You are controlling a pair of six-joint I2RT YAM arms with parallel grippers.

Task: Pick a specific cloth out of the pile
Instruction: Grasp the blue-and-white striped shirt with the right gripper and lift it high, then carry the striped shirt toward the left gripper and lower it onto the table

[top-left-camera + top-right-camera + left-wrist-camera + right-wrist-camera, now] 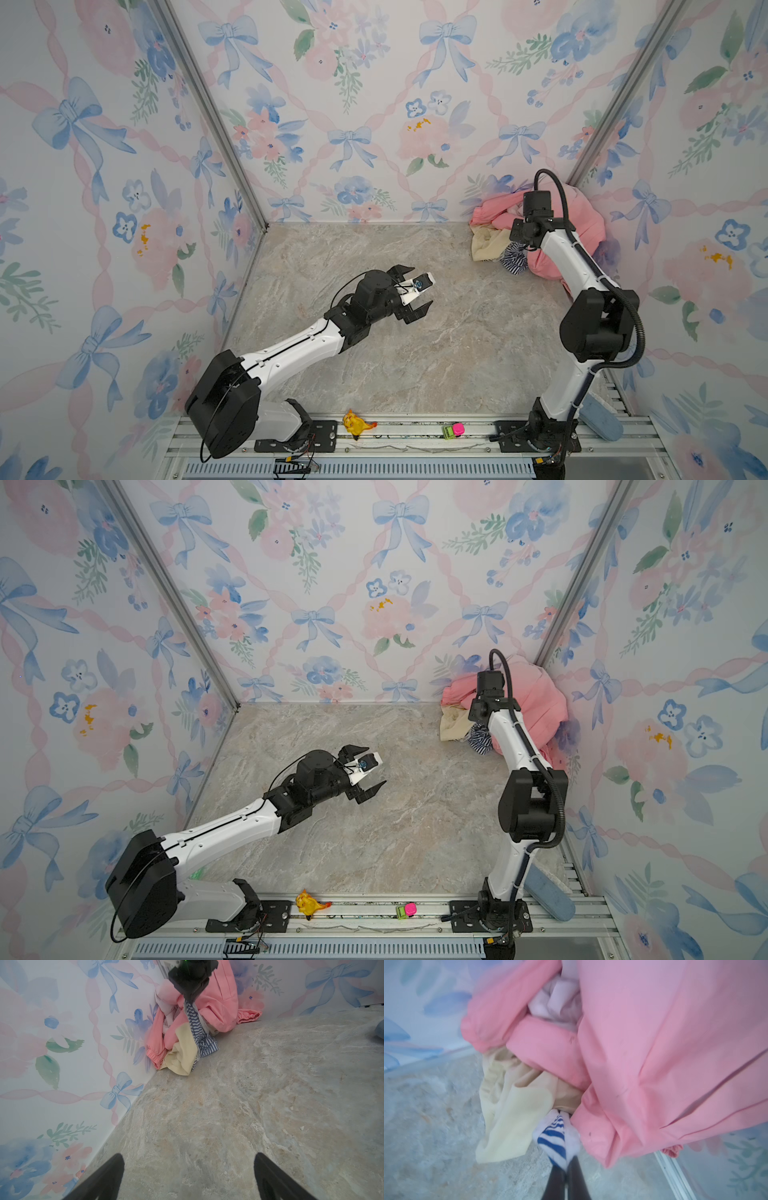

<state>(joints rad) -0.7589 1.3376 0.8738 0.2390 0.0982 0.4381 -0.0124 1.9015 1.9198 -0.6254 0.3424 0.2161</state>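
The cloth (553, 1138) lay at the front edge of the pile (586, 226), between the cream-yellow cloth (512, 1122) and the pink garment (654, 1059). My right pincer (568, 1162) was pinched shut on its striped corner; my left pincer (420, 289) hung spread, well apart. Grasp made, I judged; pulling it free remained.

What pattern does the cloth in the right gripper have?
The cloth held by the right gripper has navy-blue and white stripes; the right wrist view shows it best.

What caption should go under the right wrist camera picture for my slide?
The right claw pinches the striped cloth at the edge of the pile.
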